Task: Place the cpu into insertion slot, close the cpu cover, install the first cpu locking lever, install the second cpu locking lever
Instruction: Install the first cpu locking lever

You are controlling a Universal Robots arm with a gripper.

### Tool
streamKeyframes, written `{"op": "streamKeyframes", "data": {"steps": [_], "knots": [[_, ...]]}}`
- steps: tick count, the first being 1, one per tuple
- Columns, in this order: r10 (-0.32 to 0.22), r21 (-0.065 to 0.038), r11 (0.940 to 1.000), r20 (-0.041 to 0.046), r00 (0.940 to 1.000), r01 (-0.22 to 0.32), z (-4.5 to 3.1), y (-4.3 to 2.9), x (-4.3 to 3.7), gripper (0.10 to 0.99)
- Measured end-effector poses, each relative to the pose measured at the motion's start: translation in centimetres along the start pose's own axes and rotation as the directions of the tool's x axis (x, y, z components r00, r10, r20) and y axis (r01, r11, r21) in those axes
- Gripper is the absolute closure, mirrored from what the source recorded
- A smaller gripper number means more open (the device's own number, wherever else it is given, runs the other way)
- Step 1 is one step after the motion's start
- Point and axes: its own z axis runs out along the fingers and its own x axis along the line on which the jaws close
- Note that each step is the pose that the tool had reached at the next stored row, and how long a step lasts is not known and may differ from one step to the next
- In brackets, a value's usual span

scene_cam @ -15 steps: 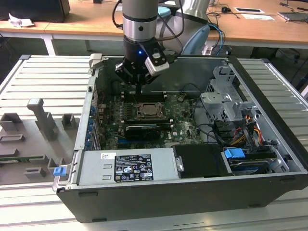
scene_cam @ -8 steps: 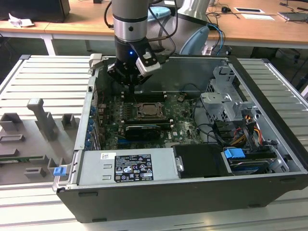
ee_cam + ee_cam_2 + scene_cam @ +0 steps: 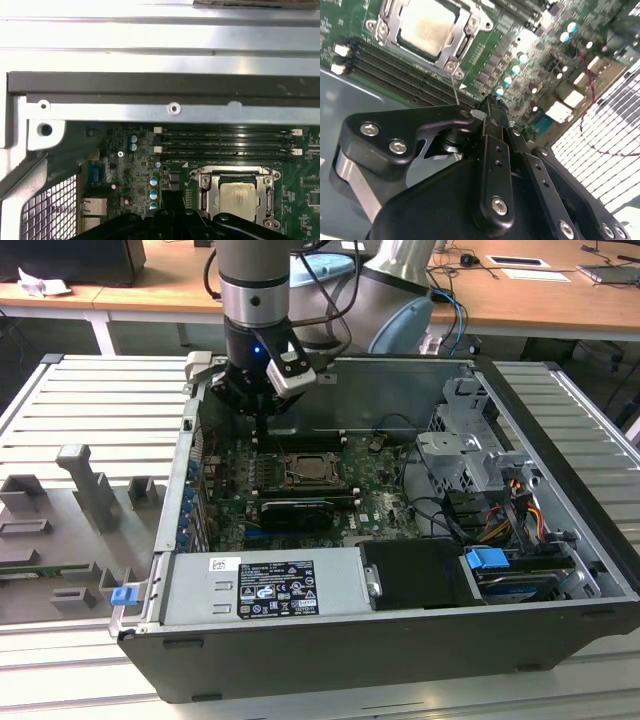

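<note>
The gripper (image 3: 492, 107) hung above the motherboard (image 3: 130, 175) with its fingers pressed together, holding nothing. Just beside its tips, the cpu (image 3: 427, 25) lay seated in the slot (image 3: 239, 195), with the cover (image 3: 390, 32) closed flat around it.

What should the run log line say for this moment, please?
gripper: shut, holding nothing, above board beside socket | cpu: seated in insertion slot | cpu cover: closed over cpu
</note>
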Motion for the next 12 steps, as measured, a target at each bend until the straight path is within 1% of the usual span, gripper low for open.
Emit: {"op": "streamKeyframes", "data": {"steps": [2,3,5,6,8,12], "knots": [[0.0,0.0,1.0,-0.0001,1.0,0.0,0.05,0.41,0.0,0.98],[0.0,0.0,1.0,-0.0001,1.0,0.0,0.08,0.76,-0.01,0.98],[0.0,0.0,1.0,0.0,1.0,0.0,0.1,0.91,-0.14,0.98],[0.0,0.0,1.0,-0.0001,1.0,0.0,0.1,1.0,-0.42,0.98],[0.0,0.0,1.0,-0.0001,1.0,0.0,0.13,0.99,-1.13,0.98],[0.0,0.0,1.0,0.0,1.0,0.0,0.26,0.98,-2.3,0.98]]}}
